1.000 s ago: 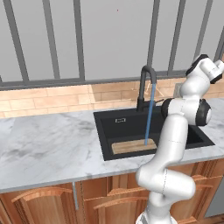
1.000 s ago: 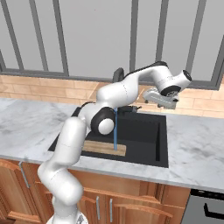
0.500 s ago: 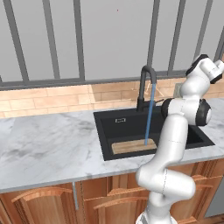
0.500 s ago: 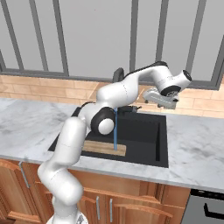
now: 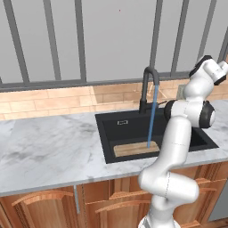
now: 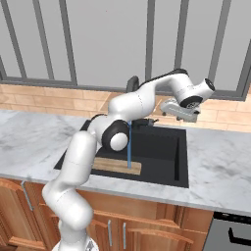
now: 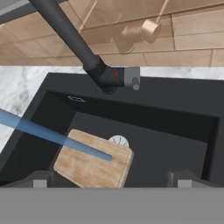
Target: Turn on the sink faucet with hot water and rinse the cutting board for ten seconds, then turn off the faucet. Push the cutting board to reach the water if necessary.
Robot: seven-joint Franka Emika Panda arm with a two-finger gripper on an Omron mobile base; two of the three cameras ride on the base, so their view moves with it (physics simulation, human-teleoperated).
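Observation:
The black gooseneck sink faucet (image 5: 149,87) stands behind the black sink (image 5: 107,133). Its side lever (image 7: 131,78) sticks out at the base. A thin light-blue stream of water (image 5: 152,116) falls from the spout onto the tan cutting board (image 5: 136,148), which lies flat along the basin's front wall. In the hand view the water (image 7: 57,138) lands near one edge of the cutting board (image 7: 89,166). My gripper (image 6: 170,108) hovers open over the basin's right rear, above and to the right of the faucet base, touching nothing. Its fingertips (image 7: 41,180) stand far apart.
A grey marble counter (image 5: 49,151) runs around the sink, with a brick backsplash (image 5: 49,100) and barred window behind. A round drain (image 7: 118,141) sits just beyond the board. Wooden cabinets are below, and an oven front (image 6: 230,230) is at the lower right.

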